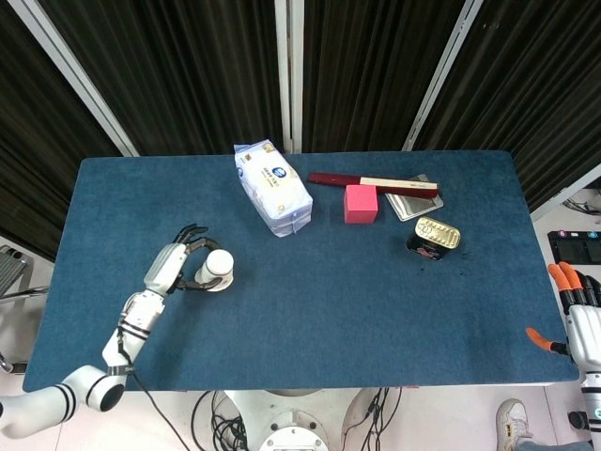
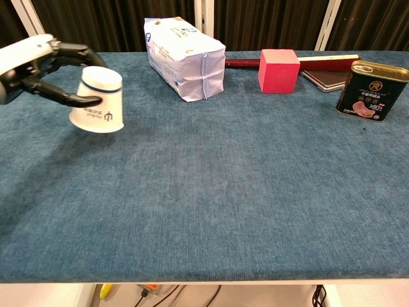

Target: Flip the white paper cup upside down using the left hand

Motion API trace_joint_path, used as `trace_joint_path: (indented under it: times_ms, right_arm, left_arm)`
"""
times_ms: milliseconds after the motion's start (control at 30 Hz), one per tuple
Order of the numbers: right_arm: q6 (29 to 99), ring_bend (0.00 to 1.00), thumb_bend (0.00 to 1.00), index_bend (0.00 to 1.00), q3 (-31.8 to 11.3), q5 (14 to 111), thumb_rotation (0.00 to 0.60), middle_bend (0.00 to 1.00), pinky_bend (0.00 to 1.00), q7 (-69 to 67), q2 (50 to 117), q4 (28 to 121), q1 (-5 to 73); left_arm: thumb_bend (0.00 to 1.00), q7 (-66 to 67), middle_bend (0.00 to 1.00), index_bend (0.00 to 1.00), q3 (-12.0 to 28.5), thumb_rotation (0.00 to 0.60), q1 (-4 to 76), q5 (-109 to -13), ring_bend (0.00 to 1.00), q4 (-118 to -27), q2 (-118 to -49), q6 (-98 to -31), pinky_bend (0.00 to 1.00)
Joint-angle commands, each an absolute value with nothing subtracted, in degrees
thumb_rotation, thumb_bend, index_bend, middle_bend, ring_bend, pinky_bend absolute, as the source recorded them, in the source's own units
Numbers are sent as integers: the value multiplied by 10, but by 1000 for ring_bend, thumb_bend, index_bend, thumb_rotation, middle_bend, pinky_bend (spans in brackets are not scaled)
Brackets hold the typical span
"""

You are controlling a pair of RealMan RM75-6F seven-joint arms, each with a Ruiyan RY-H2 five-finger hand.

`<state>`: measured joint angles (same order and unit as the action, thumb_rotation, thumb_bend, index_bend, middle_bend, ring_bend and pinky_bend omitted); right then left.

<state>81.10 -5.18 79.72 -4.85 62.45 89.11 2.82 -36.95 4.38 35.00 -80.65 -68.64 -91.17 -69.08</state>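
Note:
The white paper cup (image 2: 97,100) is upside down, base up and rim down, slightly tilted, at the left of the blue table (image 2: 230,192). My left hand (image 2: 39,64) holds it, thumb across the near side and fingers behind. From the head view the cup (image 1: 218,269) sits just right of that hand (image 1: 178,267); whether its rim touches the cloth I cannot tell. My right hand (image 1: 577,311) hangs off the table's right edge with fingers apart, holding nothing.
A tissue pack (image 2: 184,57) lies behind and right of the cup. Further right are a pink cube (image 2: 278,70), a red and white stick (image 1: 374,181), a silver flat case (image 1: 413,201) and a tin can (image 2: 372,91).

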Motion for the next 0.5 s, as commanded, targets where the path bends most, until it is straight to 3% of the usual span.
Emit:
trace_joint_path:
  times_ms: [33,367,500]
  right_arm:
    - [811,0,80,0,-51,797,600,0,0,-46,624,893,28]
    - [804,0,80,0,-53,788,600,0,0,-39,625,896,31]
    - [803,0,81,0,-54,785,600,0,0,-39,626,895,31]
  left_arm:
    - [263,-468,478,437,38,600,311,-826,94,-601,-956,-712,32]
    - [260,-506,462,412,34,600,297,-857,90,-518,-995,-746,35]
    - [260,-511,373,351,26,600,294,-869,74,-501,-1000,-748,33]
